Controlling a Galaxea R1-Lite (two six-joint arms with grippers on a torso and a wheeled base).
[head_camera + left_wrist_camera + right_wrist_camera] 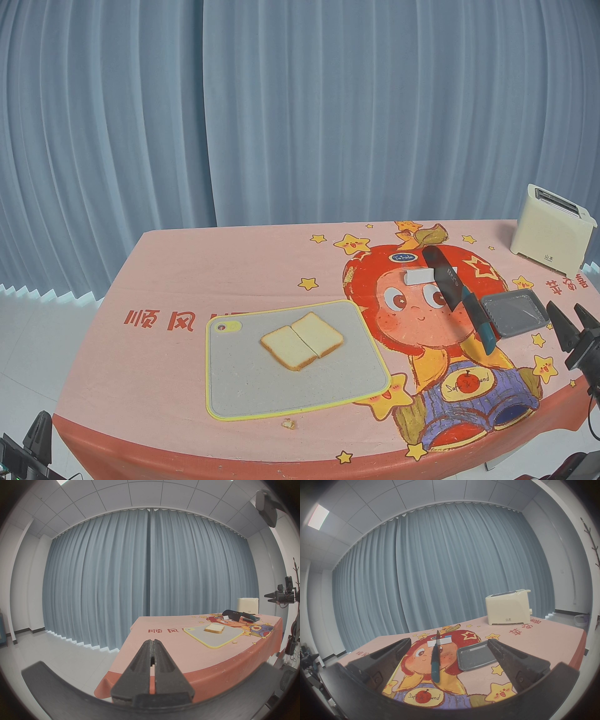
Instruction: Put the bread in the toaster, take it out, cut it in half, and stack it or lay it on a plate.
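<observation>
Two grippers sit off the table's near edge: the left gripper (153, 643), fingers pressed together on nothing, at eight o'clock from the cutting board (250, 381), and the right gripper (449, 642), fingers spread wide, at four o'clock from the grey tray (514, 312). Just beside the tray at nine o'clock lies a teal-handled knife (459, 297), its blade propped on a white block (417, 275), with the toaster (551, 229) at one o'clock. The board carries two bread halves (302, 340), side by side and touching.
</observation>
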